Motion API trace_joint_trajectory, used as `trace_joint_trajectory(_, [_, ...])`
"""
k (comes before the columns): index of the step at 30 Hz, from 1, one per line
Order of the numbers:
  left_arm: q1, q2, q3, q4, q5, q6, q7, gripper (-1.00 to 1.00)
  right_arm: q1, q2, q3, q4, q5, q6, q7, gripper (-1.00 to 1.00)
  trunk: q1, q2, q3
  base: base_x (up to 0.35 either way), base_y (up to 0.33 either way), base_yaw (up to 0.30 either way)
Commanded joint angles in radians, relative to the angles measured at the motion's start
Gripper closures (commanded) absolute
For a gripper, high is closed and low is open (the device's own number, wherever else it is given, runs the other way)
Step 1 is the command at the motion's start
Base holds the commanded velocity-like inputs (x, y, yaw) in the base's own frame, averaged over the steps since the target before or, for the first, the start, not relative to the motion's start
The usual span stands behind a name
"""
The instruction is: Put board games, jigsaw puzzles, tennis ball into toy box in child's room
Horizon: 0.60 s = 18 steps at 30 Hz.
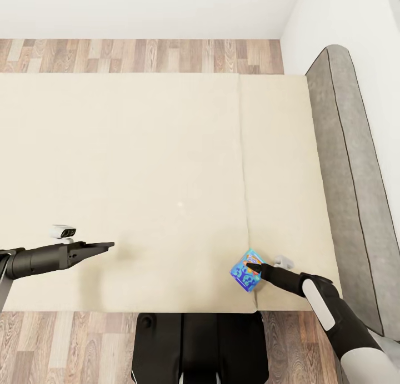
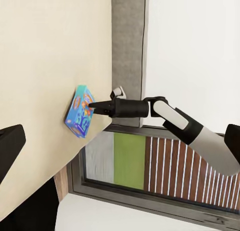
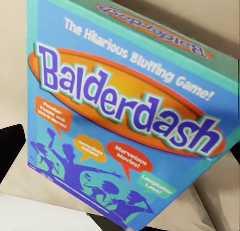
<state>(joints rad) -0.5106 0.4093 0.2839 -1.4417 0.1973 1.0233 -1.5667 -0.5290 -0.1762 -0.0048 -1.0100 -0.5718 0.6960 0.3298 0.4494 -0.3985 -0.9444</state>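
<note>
A flat blue-and-teal cardboard board game box (image 1: 246, 269) sits near the front edge of the cream bed, close to the seam in the bedding, tipped up at an angle. Up close, its lid (image 3: 125, 121) reads "Balderdash", purple letters on an orange oval, with cartoon silhouettes below.

The bed (image 1: 139, 167) lies bare across nearly its whole top, so a gripper could pass freely from its left edge to its far edge. Near the front right corner the blue board game (image 1: 246, 269) stands tilted, with the right gripper (image 1: 251, 269) against it. Along the right edge the grey headboard (image 1: 355, 195) rises with the white wall (image 1: 355, 29) behind, closing that side.
</note>
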Motion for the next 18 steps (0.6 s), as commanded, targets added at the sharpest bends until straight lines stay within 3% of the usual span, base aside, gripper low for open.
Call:
trace_joint_trajectory(1, [0.000, 0.000, 0.000, 0.000, -0.001, 0.011, -0.004, -1.00, 0.000, 0.003, 0.000, -0.002, -0.002, 0.005, 0.002, -1.00, 0.001, -0.002, -0.001, 0.000, 0.000, 0.000])
trace_joint_trajectory(5, [0.000, 0.000, 0.000, 0.000, -0.001, 0.011, -0.004, -1.00, 0.001, 0.008, 0.007, -0.031, -0.002, 0.006, 0.003, -1.00, 0.001, -0.002, -0.001, 0.000, 0.000, 0.000])
trace_joint_trajectory(10, [0.000, 0.000, 0.000, 0.000, -0.001, 0.011, -0.004, -1.00, 0.001, 0.010, 0.044, -0.068, -0.002, 0.006, 0.002, -1.00, 0.001, -0.002, -0.001, 0.000, 0.000, 0.000])
trace_joint_trajectory(18, [0.000, 0.000, 0.002, 0.000, -0.001, 0.011, -0.004, -1.00, 0.001, 0.012, 0.052, -0.074, -0.003, 0.008, 0.002, -1.00, 0.001, -0.002, -0.001, 0.000, 0.000, 0.000])
